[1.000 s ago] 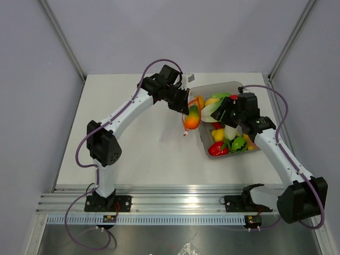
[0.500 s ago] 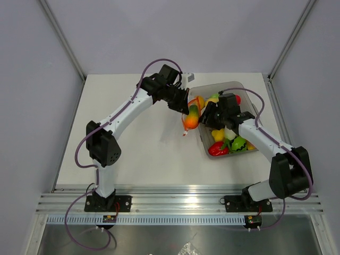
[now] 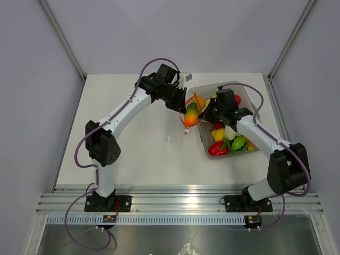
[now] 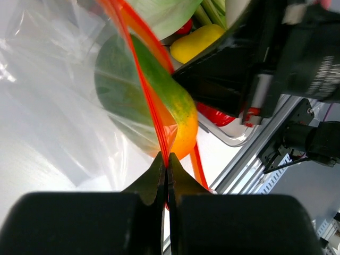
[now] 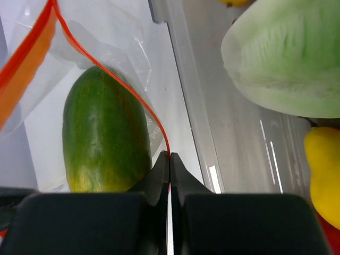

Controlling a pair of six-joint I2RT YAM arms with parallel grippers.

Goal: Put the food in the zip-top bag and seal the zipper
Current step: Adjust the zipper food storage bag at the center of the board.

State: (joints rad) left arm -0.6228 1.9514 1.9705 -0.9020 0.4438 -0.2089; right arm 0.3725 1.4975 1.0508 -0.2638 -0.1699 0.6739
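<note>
The zip-top bag [image 3: 183, 123] hangs over the table at the left edge of the tub, held by both grippers. A green-and-orange fruit [image 3: 192, 113] sits inside it, showing through the plastic [image 4: 119, 90] [image 5: 103, 141]. My left gripper [image 3: 182, 105] [image 4: 165, 162] is shut on the red-orange zipper [image 4: 143, 69]. My right gripper [image 3: 206, 115] [image 5: 169, 156] is shut on the zipper's thin other lip [image 5: 122, 87], so the bag's mouth gapes between them. More food lies in the tub: a red piece [image 3: 218, 149], a green one [image 3: 238, 143] and a yellow one [image 3: 218, 134].
The grey translucent tub [image 3: 212, 85] stands at the right of the table, its wall [image 5: 191, 106] just beside my right fingers. A pale green leafy vegetable [image 5: 287, 58] and a yellow fruit [image 5: 324, 170] lie inside it. Bare white table [image 3: 143, 154] extends left and in front.
My right gripper has moved left from over the tub to the bag's mouth and shut on the zipper's lip. My left gripper has kept its hold, shifting slightly.
</note>
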